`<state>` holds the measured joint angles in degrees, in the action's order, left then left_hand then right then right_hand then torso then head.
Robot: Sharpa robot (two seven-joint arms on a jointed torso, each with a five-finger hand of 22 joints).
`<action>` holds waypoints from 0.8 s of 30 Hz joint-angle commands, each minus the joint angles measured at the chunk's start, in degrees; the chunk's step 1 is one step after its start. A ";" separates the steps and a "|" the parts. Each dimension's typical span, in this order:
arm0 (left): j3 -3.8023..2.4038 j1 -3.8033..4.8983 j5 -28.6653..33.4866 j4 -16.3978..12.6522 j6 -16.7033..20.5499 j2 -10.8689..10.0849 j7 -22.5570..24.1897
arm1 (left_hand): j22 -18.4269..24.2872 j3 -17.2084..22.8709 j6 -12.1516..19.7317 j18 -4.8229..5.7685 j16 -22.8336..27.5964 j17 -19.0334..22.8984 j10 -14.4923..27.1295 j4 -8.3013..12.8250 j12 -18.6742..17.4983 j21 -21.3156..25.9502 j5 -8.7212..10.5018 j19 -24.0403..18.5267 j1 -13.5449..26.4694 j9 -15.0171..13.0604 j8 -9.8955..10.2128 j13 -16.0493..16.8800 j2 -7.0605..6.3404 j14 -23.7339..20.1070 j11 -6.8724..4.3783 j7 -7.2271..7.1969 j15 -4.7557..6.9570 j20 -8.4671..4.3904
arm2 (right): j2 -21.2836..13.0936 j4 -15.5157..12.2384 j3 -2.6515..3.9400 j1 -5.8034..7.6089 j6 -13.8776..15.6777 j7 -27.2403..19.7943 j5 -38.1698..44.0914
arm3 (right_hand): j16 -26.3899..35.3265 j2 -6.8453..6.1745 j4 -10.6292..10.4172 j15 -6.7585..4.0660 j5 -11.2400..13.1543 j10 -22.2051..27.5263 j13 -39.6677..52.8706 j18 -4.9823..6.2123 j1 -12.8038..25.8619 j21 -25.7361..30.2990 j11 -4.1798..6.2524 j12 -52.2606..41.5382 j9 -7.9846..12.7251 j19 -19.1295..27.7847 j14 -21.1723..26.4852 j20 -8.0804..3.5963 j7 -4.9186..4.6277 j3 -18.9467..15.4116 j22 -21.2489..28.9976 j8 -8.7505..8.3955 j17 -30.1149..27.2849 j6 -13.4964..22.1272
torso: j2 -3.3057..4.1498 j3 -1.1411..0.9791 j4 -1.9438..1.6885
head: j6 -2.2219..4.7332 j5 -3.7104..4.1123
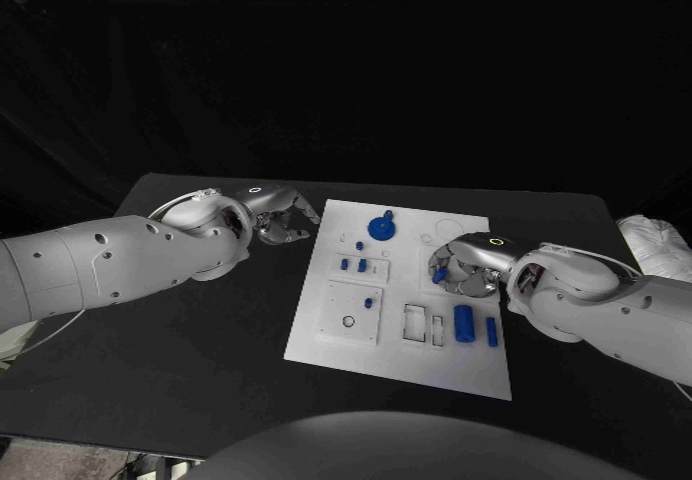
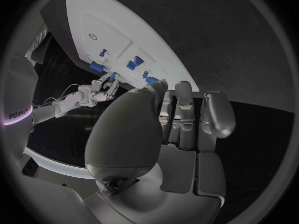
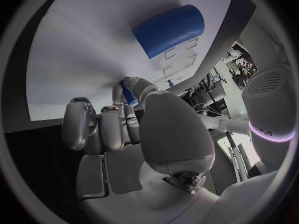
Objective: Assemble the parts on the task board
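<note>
Partly assembled: blue gear and pegs seated on task board. Right hand pinching a small blue part (unseated). Left hand curled, empty.

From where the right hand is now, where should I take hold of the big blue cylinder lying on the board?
Grip the big blue cylinder across its middle, fingers on its two long curved sides, coming straight down from above. It lies flat on the task board, so its underside is out of reach. A slimmer blue peg lies close beside it on the robot's right; keep the fingers narrow there. The right hand seems to pinch a small blue part already.
</note>
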<state>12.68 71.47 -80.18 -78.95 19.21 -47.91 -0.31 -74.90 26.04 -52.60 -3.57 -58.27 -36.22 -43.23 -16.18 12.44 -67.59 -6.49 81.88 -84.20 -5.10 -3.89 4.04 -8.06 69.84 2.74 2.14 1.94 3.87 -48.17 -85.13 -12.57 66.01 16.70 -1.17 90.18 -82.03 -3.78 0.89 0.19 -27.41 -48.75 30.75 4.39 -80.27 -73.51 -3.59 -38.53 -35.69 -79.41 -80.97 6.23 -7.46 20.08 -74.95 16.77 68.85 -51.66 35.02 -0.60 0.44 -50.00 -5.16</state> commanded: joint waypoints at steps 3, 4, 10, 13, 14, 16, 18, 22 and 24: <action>-0.03 -0.05 0.41 -0.21 -0.56 -0.08 -0.21 | -9.25 0.29 0.02 -0.87 -0.05 0.16 -0.35 0.01 0.16 0.39 -0.26 -0.14 -0.71 0.08 0.08 0.03 -0.06 -0.37 0.13 0.23 -0.02 0.43 | -0.44 -0.42 0.09 0.09 2.29 0.54 1.10 | 0.16 0.26 0.18 -0.36 -0.03 -0.33 0.10 -0.28 -0.52 0.24 -0.07 -0.29 -0.43 0.35 0.09 -0.19 -0.20 -0.21 -9.66 0.69 -0.25 0.11 | 0.01 0.01 -0.07 | 0.00 -0.36; -0.03 -0.05 0.41 -0.24 -0.54 -0.12 -0.26 | -9.21 0.33 0.02 -0.90 0.12 0.46 -0.37 0.02 0.17 0.57 -0.35 -0.21 -0.75 0.09 0.08 0.03 -0.04 -0.50 0.13 0.23 -0.03 0.44 | -0.58 -0.58 0.09 0.14 2.32 0.55 1.02 | 0.20 0.25 0.14 -0.34 0.25 -0.31 0.10 -0.25 -0.39 0.34 -0.08 -0.29 -0.59 0.42 0.13 -0.18 -0.19 -0.25 -9.63 0.84 -0.35 0.15 | 0.00 0.03 -0.05 | 0.00 -0.46; -0.03 -0.06 0.43 -0.30 -0.50 -0.18 -0.41 | -9.13 0.44 0.03 -0.96 0.50 1.08 -0.41 0.07 0.18 0.88 -0.51 -0.33 -0.90 0.10 0.08 0.03 -0.05 -0.80 0.12 0.21 -0.04 0.46 | -1.42 -2.07 0.11 0.92 2.28 0.62 0.59 | 0.42 0.24 0.07 -0.29 0.75 -0.24 0.07 -0.18 -0.18 0.68 -0.14 -0.24 -0.85 0.65 0.34 -0.15 -0.17 -0.31 -9.51 1.09 -0.85 0.29 | 0.07 -0.02 -0.04 | 0.00 -0.71; -0.03 -0.06 0.45 -0.32 -0.48 -0.17 -0.44 | -9.13 0.44 0.03 -0.96 0.50 1.08 -0.41 0.07 0.18 0.88 -0.51 -0.33 -0.90 0.10 0.08 0.03 -0.05 -0.80 0.12 0.21 -0.04 0.46 | -1.96 -3.26 0.12 1.76 1.94 0.75 0.13 | 0.47 0.20 0.05 -0.28 0.88 -0.22 0.05 -0.16 -0.10 0.75 -0.16 -0.22 -0.92 0.70 0.39 -0.13 -0.17 -0.34 -9.49 1.14 -0.96 0.34 | 0.06 0.03 0.02 | 0.00 -0.82; -0.03 -0.06 0.46 -0.32 -0.48 -0.16 -0.45 | -9.13 0.44 0.03 -0.96 0.50 1.08 -0.41 0.07 0.18 0.88 -0.51 -0.33 -0.90 0.10 0.08 0.03 -0.05 -0.80 0.12 0.21 -0.04 0.46 | -2.18 -3.71 0.12 2.08 1.70 0.83 -0.06 | 0.48 0.14 0.02 -0.26 0.98 -0.21 0.04 -0.17 0.00 0.74 -0.18 -0.20 -0.97 0.70 0.39 -0.12 -0.17 -0.38 -9.49 1.18 -0.95 0.41 | 0.06 0.03 0.03 | 0.00 -0.85; -0.03 -0.07 0.49 -0.31 -0.48 -0.13 -0.46 | -9.13 0.44 0.03 -0.96 0.50 1.08 -0.41 0.07 0.18 0.88 -0.51 -0.33 -0.90 0.10 0.08 0.03 -0.05 -0.80 0.12 0.21 -0.04 0.46 | -2.56 -4.46 0.12 2.64 1.19 0.95 -0.33 | 0.51 0.08 -0.02 -0.24 1.03 -0.20 0.02 -0.16 0.11 0.77 -0.21 -0.18 -1.01 0.72 0.41 -0.11 -0.17 -0.42 -9.48 1.20 -1.00 0.49 | 0.04 0.06 0.01 | 0.00 -0.83; -0.03 -0.07 0.54 -0.28 -0.49 -0.09 -0.45 | -9.13 0.44 0.03 -0.96 0.50 1.08 -0.41 0.07 0.18 0.88 -0.51 -0.33 -0.90 0.10 0.08 0.03 -0.05 -0.80 0.12 0.21 -0.04 0.46 | -3.06 -5.45 0.12 3.38 0.41 1.13 -0.63 | 0.53 -0.03 -0.07 -0.22 1.05 -0.23 0.00 -0.15 0.26 0.83 -0.24 -0.17 -1.06 0.75 0.43 -0.09 -0.17 -0.47 -9.46 1.22 -1.05 0.63 | 0.03 0.07 0.03 | 0.00 -0.85; -0.02 -0.07 0.69 -0.18 -0.52 0.01 -0.44 | -9.12 0.53 0.04 -0.97 0.62 1.26 -0.43 0.10 0.18 0.92 -0.63 -0.35 -1.01 0.11 0.08 0.02 -0.07 -0.93 0.13 0.21 -0.06 0.48 | -3.93 -7.70 0.13 4.90 -1.43 1.59 -1.53 | 0.59 -0.20 -0.15 -0.18 0.91 -0.38 -0.03 -0.15 0.51 0.86 -0.26 -0.17 -1.11 0.77 0.46 -0.05 -0.18 -0.52 -9.44 1.22 -1.14 0.83 | -0.01 0.09 0.10 | 0.00 -1.02; -0.02 -0.08 0.72 -0.11 -0.53 0.07 -0.43 | -9.12 0.53 0.04 -0.97 0.63 1.27 -0.43 0.10 0.18 0.92 -0.63 -0.36 -1.02 0.11 0.08 0.02 -0.07 -0.94 0.13 0.21 -0.06 0.48 | -4.06 -8.57 0.13 5.40 -2.22 1.83 -1.74 | 0.61 -0.25 -0.15 -0.18 0.75 -0.60 -0.05 -0.15 0.58 0.86 -0.24 -0.22 -1.16 0.77 0.47 -0.04 -0.16 -0.49 -9.45 1.28 -1.17 0.83 | -0.01 0.07 0.12 | 0.00 -1.08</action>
<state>12.68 71.39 -79.88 -79.02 19.18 -47.99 -0.68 -74.90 26.19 -52.60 -3.56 -57.90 -35.01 -43.22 -16.03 12.44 -66.88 -6.77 81.67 -84.72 -5.05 -3.89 4.04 -8.14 69.43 2.74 2.13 1.94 4.08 -52.21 -93.06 -12.44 71.23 17.11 -0.19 89.22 -81.81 -3.91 0.85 -0.02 -26.60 -48.97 30.79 4.39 -80.15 -72.85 -3.81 -38.82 -36.71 -79.00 -80.75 6.25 -7.47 19.76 -74.93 17.74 67.75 -51.05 35.04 -0.51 0.51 -50.00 -6.14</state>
